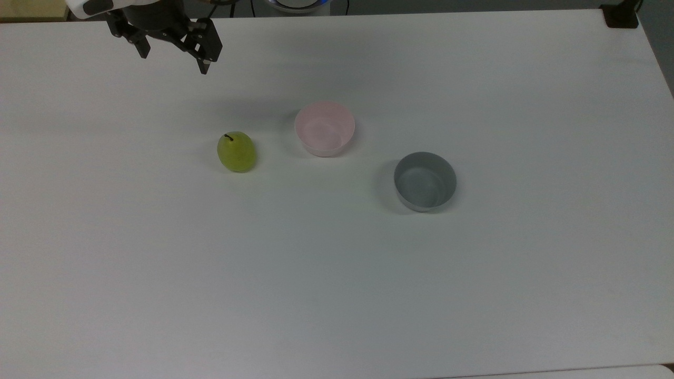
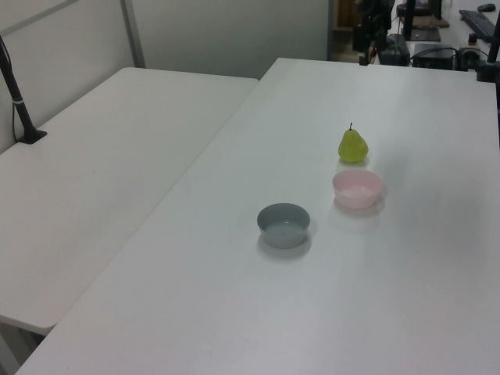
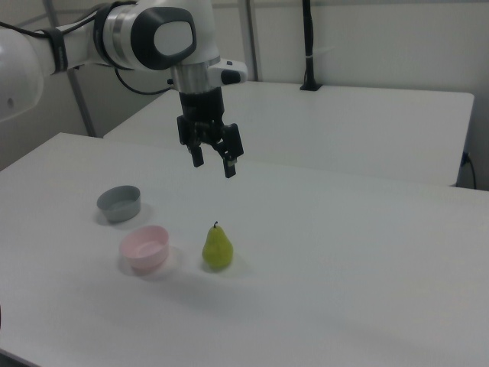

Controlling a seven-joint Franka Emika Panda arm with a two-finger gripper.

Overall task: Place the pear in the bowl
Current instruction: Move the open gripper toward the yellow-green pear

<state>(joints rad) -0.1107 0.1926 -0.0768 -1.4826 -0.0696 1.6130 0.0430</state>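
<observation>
The pear [image 1: 236, 151] stood upright on the white tabletop [image 1: 337, 273], stem up, untouched and apart from both bowls. In the top view it sat just left of the pink bowl [image 1: 325, 129], with the grey bowl [image 1: 425, 181] farther right and nearer the camera. The right view showed the same row from the other side: the pear [image 3: 218, 248] at the right view's right, the pink bowl [image 3: 145, 248] just beside it, and the grey bowl [image 3: 119, 203] farther back to the left. The left view showed the row running away from the camera, the grey bowl [image 2: 283, 225] nearest, then the pink bowl [image 2: 357, 189], then the pear [image 2: 352, 145] farthest. Both bowls looked empty. The hand [image 3: 214, 162] hung in the air, released, its two dark fingers spread with nothing between them; the right view showed it above the tabletop, beyond the pear and well clear of it, along with the white arm [image 3: 153, 34] that carried it. The top view caught the hand [image 1: 174, 55] at the far left edge of the tabletop. A second white table [image 2: 101, 180] stood alongside in the left view.
</observation>
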